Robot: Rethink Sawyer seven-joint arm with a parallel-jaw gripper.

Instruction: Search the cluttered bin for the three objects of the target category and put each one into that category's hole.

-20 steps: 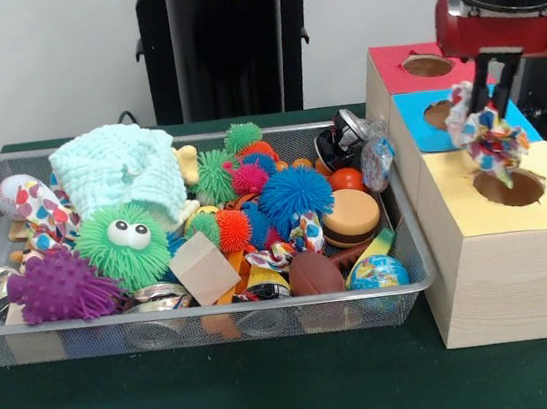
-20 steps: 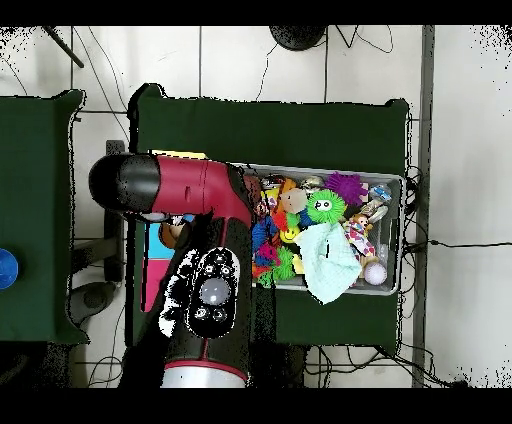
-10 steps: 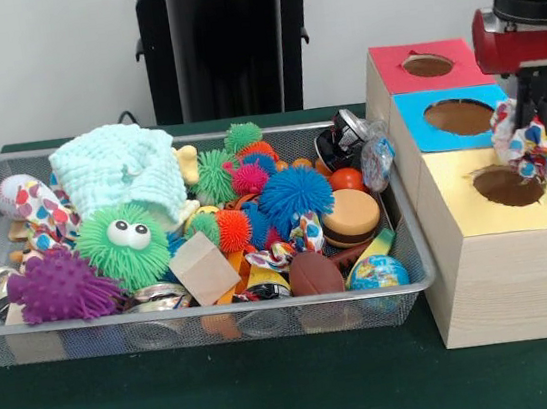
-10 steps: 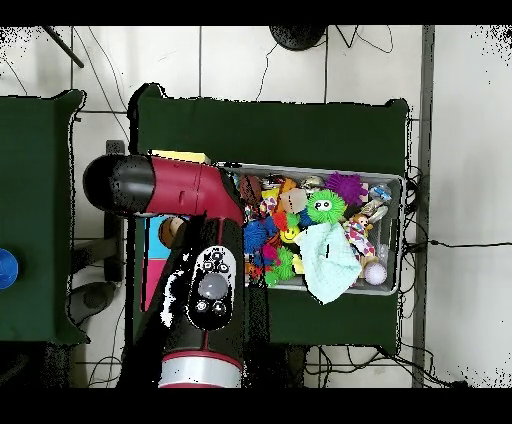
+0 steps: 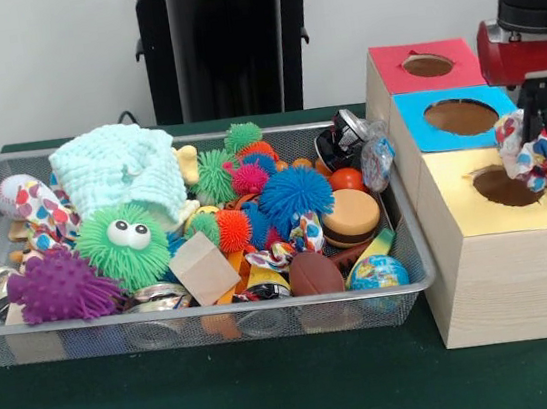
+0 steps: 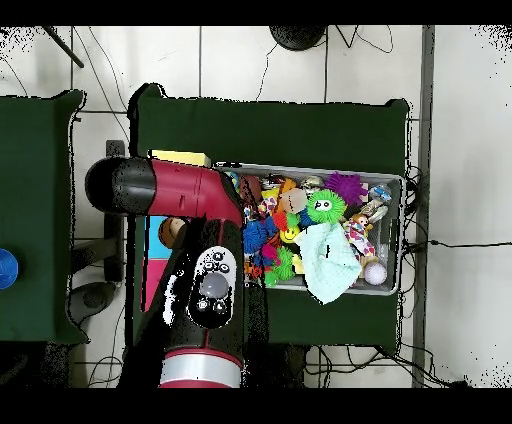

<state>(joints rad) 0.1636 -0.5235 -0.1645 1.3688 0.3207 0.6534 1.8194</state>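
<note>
My gripper [image 5: 535, 133] hangs at the far right of the front view, shut on a multicoloured fabric scrunchie [image 5: 535, 156]. The scrunchie dangles just right of the yellow box's hole [image 5: 507, 186], over the box's right edge. The blue box's hole [image 5: 461, 116] and the red box's hole [image 5: 428, 64] lie behind it. A similar patterned fabric piece [image 5: 296, 239] lies in the wire bin [image 5: 219, 325], and another heart-print one [image 5: 40, 210] sits at the bin's left end. In the overhead view my red arm [image 6: 190, 192] hides the gripper and most of the boxes.
The bin is packed with spiky rubber balls [image 5: 293, 191], a green googly-eyed ball [image 5: 122, 243], a purple spiky toy [image 5: 60, 286], a mint cloth [image 5: 117, 167], a wooden block [image 5: 202, 267] and a toy burger [image 5: 351, 217]. The bin [image 6: 398, 180] lies beside the boxes.
My gripper has carried the scrunchie to the right, from over the yellow hole to its right rim, and most of that shift came early in the second.
</note>
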